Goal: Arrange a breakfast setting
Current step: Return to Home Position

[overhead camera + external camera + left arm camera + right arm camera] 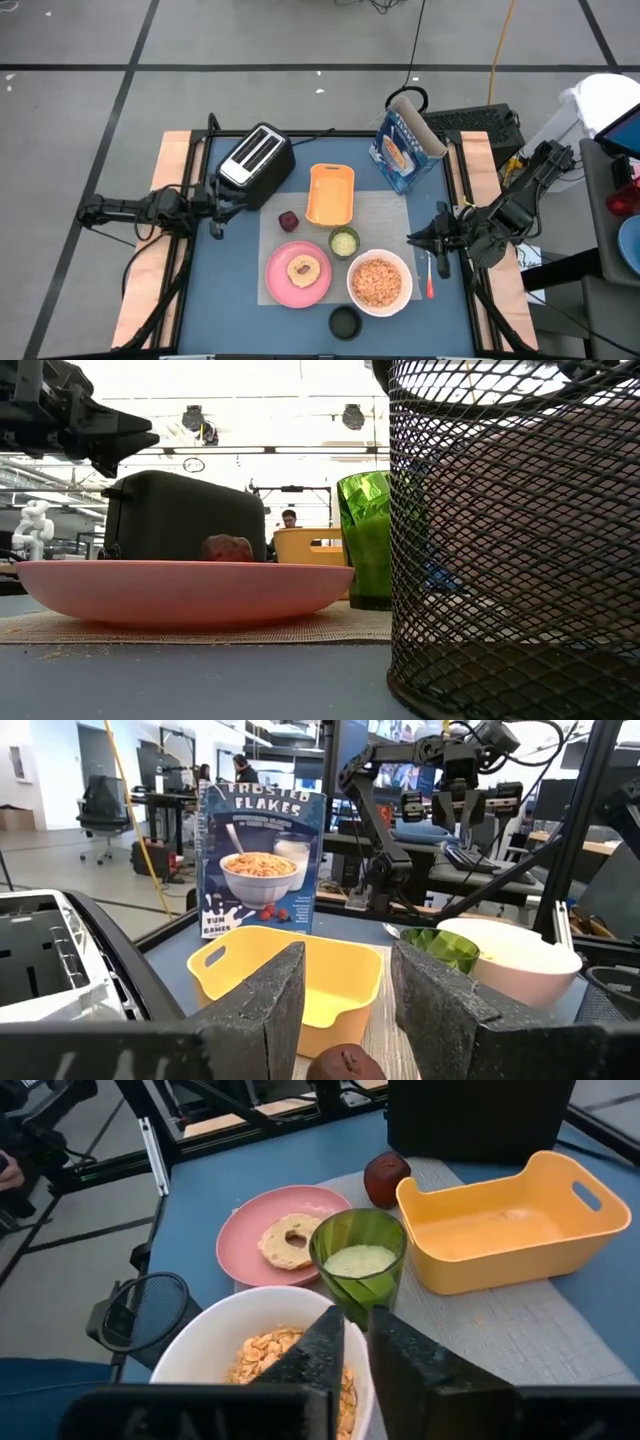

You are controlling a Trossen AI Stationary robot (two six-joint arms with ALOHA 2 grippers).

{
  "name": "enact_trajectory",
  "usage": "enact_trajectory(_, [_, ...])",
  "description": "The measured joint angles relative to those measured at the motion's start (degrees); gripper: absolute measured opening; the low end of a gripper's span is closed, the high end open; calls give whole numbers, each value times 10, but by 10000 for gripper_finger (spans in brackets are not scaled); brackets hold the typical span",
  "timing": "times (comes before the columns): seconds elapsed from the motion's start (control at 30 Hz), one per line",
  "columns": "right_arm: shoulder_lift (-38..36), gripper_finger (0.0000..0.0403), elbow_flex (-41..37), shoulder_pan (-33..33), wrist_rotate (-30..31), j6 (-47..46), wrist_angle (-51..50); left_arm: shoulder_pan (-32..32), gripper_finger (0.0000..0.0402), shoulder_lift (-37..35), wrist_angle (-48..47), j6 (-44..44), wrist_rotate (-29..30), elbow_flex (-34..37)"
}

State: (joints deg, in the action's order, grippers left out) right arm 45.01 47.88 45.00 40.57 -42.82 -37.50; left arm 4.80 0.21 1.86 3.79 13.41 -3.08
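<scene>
Breakfast setting, laid on a gray mat (385, 215). The pink plate (278, 287) sits at the mat's near left and carries the bagel half at its centre. The dark-red fruit (288, 220) lies on the mat just beyond the plate's far edge, not on it. To the right stand the small green cup (344, 241) and the white bowl (351, 281), which is filled with cereal. The orange tray (331, 195) lies empty at the far side, with the cereal box (405, 150) upright behind it. The red-handled spoon (430, 280) lies off the mat, right of the bowl, probably so a diner's hand can reach it.

Both arms are clear of the pieces, which fits a withdrawal to rest. The left gripper (345, 975) hangs level beside the toaster (256, 155), its fingers spread and empty. The right gripper (357, 1320) hovers over the spoon's far end, aimed left, its fingers nearly together and gripping nothing.
</scene>
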Motion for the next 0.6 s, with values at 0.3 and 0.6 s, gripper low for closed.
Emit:
enact_trajectory(0.3, [-47,3,0,-9,1,52,0,0,154,1,28,7,-8,25])
enact_trajectory(0.6, [-125,1,0,-12,3,158,0,0,154,1,27,6,-31,25])
